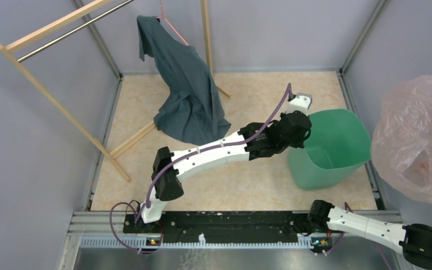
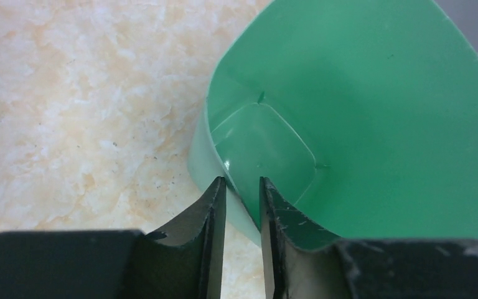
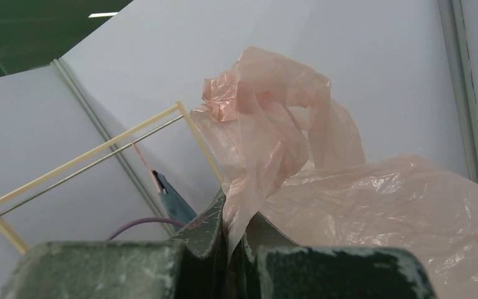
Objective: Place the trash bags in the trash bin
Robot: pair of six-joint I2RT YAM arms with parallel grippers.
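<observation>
We find the trash bin (image 1: 337,140) standing on the marbled floor (image 1: 247,180) at the right side of the enclosure, mouth upward, its rim pressed out of round; the left arm reaches across the floor to the bin's left edge. In the left wrist view the left gripper (image 2: 244,185) sits astride that rim, one finger outside the wall and one inside, with only a narrow gap between them; whether the pads actually bear on the wall we cannot tell.

The right gripper (image 3: 233,218) is closed on a bunched fold of the trash bag (image 3: 361,205); the pale pink film rises crumpled from between the fingers and billows out to the right. From above, the bag hangs raised at the far right, beside the bin and apart from it, wholly outside it.

A dark blue-grey shirt (image 1: 188,95) is draped from the wooden rack (image 1: 62,104) at the rear left, its hem on the floor, well apart from the bin.
</observation>
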